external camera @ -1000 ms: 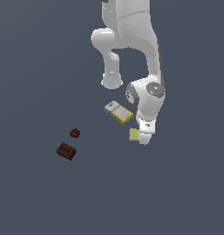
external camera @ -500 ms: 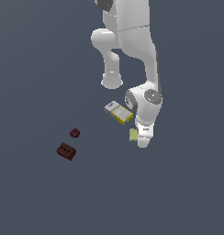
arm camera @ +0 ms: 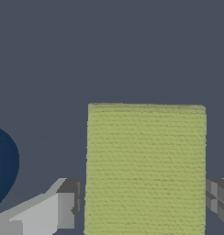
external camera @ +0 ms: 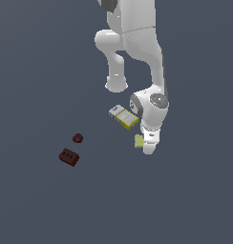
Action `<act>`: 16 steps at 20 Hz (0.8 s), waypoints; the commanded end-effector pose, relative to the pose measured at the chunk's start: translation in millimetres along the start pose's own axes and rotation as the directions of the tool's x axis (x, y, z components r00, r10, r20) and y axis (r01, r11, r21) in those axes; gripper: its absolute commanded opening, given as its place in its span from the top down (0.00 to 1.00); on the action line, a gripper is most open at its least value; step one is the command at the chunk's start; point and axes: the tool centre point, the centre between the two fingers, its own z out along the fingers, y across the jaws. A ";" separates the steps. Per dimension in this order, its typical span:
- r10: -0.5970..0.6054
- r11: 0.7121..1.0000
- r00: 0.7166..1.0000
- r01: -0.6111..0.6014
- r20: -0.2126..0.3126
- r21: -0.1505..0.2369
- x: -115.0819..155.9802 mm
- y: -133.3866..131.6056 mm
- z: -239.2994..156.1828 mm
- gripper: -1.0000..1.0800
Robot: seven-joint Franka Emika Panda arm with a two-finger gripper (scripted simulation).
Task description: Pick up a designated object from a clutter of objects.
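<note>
The pad (arm camera: 146, 170) has a rough, woven, cloth-like matt surface. The tool's fingers (arm camera: 63, 211) look like smooth matt grey plastic. The arm (external camera: 137, 43) is smooth white with a faint sheen. The counter (external camera: 42, 205) is flat matt grey.

Pale yellow-green pad (arm camera: 146, 167), flat on the dark tabletop (external camera: 42, 200), woven texture showing; sits right between the claw's fingers (arm camera: 63, 209), blue ball (arm camera: 2, 165) nearby.
</note>
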 end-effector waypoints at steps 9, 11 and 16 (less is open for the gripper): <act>0.000 1.000 1.000 0.000 0.000 0.000 -1.1 -1.8 -7.6 1.00; 0.000 1.000 1.000 0.000 0.000 0.000 -2.1 -3.0 -13.6 1.00; -0.001 1.000 1.000 0.001 0.002 0.001 -5.5 -8.0 -35.3 1.00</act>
